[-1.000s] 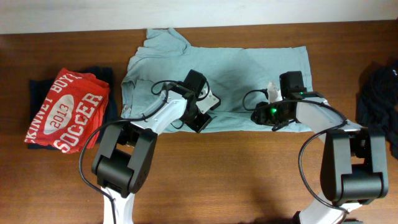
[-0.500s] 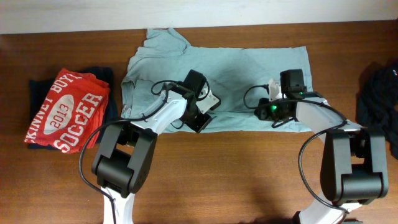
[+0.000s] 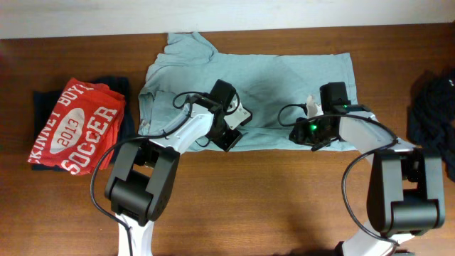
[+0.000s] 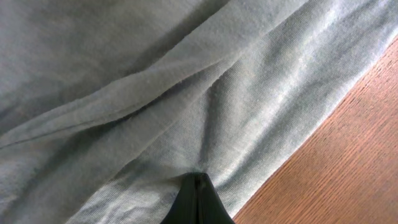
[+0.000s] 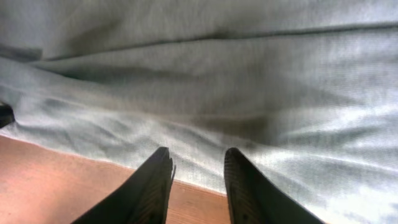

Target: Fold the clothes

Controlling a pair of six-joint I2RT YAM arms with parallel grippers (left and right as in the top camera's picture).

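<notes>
The pale grey-blue t-shirt (image 3: 284,85) lies spread flat toward 12 o'clock on the wooden worktop (image 3: 270,199), its near hem at the centre. The left fingers (image 4: 199,186) are pressed together on a pinch of that hem, and creases run out from their tips. At 3 o'clock of them, the right fingers (image 5: 165,165) stand narrowly apart over the same hem, holding nothing. A folded red t-shirt (image 3: 75,128) sits at 9 o'clock and a black garment (image 3: 434,114) at 3 o'clock.
</notes>
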